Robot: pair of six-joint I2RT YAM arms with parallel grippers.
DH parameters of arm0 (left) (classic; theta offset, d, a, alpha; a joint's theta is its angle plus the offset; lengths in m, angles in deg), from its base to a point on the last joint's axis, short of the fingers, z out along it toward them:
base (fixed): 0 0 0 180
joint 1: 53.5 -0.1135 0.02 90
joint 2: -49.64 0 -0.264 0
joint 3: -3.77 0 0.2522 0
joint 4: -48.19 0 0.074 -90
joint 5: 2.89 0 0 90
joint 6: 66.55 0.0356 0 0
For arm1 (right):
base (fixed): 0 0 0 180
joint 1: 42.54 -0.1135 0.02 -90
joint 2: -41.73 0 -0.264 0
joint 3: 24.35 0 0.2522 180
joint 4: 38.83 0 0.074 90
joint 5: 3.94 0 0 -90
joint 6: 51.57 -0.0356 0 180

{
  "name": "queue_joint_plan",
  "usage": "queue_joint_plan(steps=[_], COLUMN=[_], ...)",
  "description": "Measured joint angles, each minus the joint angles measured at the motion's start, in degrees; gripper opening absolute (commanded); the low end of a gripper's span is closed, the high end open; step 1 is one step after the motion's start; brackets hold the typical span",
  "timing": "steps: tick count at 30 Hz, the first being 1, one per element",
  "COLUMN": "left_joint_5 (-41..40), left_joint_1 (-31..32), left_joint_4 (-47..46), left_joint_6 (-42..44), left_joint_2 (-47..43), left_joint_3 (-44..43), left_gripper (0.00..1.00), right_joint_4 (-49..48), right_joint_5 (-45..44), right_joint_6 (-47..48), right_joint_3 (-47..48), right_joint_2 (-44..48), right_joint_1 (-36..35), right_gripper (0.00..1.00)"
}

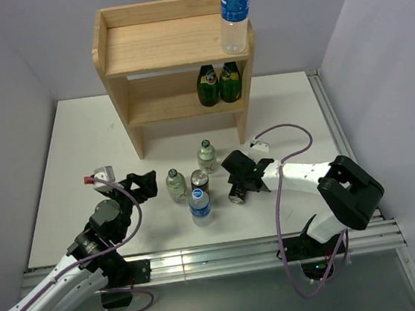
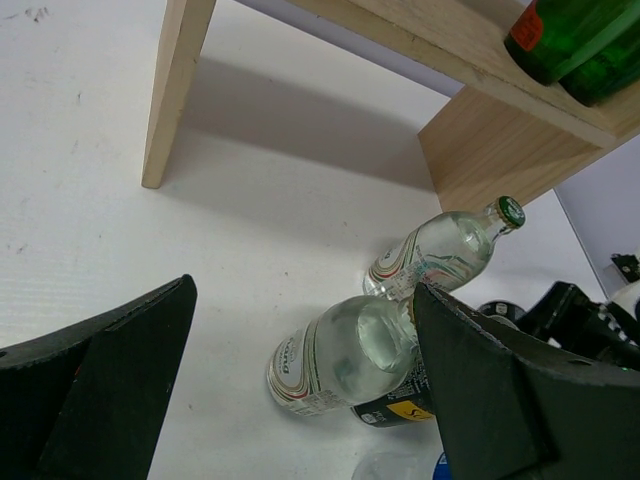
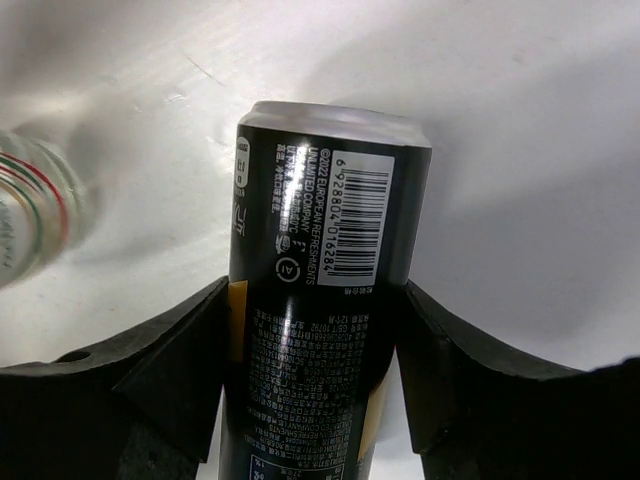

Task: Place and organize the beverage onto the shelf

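Now right gripper [image 1: 239,184] clamps can [image 3: 315,250], axis across fingers [image 3: 170,360]; left gripper [image 1: 145,183] spread.

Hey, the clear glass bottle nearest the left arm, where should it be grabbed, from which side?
Probably grip the glass bottle round its wide body, below the neck, coming level from its left. It stands upright, with bare table there; a can and a water bottle crowd its right.
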Motion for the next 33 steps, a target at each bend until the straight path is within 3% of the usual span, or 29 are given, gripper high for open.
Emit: queue_joint_plan(steps=[9,15,19,24,27,33], left_joint_5=[-0.7,-1.9,-3.0,-4.1,-5.0,-7.3], left_joint_1=[0.0,0.0,0.0,0.0,0.0,0.0], left_joint_4=[0.0,0.0,-0.1,-1.3,-2.0,-4.2], left_joint_6=[0.0,0.0,0.0,0.3,0.9,2.3], left_joint_2=[2.4,2.4,3.4,4.8,5.3,4.8], left_joint_3=[0.0,0.0,0.0,0.0,-0.5,-1.0], left_gripper=[0.97,0.97,0.97,0.97,0.97,0.98], right_joint_4=[12.7,10.6,0.5,-21.3,-34.0,-48.9], right_joint_5=[-9.2,-17.9,-20.9,-17.8,-15.2,-11.2], right_joint_6=[1.7,12.0,25.0,44.8,56.1,70.9], right_joint_3=[3.2,10.0,10.3,7.7,7.8,11.1], right_joint_2=[15.4,25.4,28.3,27.5,23.5,12.0], right_joint_1=[-9.1,-15.3,-18.2,-19.4,-19.4,-19.4], right_gripper=[0.00,0.00,0.00,0.00,0.00,0.00])
